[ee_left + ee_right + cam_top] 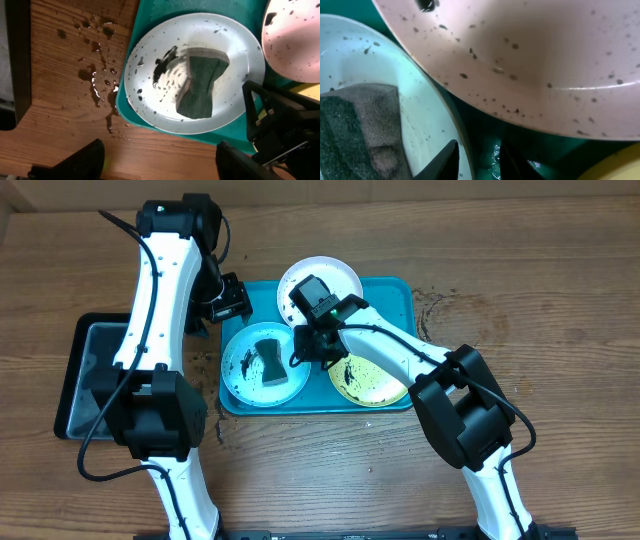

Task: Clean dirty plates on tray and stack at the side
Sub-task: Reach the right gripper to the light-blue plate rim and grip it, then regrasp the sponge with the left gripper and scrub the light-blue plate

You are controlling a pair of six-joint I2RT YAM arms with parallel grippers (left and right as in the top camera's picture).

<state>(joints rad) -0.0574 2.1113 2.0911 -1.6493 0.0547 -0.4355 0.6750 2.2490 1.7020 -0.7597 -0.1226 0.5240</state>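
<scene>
In the tray (pixel 396 295): left plate (pixel 245 385) at its left end, sponge (pixel 268 363) on it; rear plate (pixel 335 275) at its back edge; right plate (pixel 375 386) at its right end.

Turquoise-blue tray (pixel 395 290) on a brown, wood-grained table (pixel 560 300). Near left, the teal-rimmed plate (pixel 145 75): whitish centre, black specks and a black smear left of a sponge (pixel 202 85), which is dark green with a tan-grey layer. Far, the white plate (pixel 335 272): scattered dark specks, its surface reading pale pink in the right wrist view. Near right, the yellow-green-rimmed plate (pixel 380 385): paler centre with black smears. Left of the turquoise tray, a black tray (pixel 68 380) with a grey interior. Darker wet blotches (pixel 95 80) mark the wood. Left arm (pixel 160 290) and right arm (pixel 390 352): white links, black joints.
</scene>
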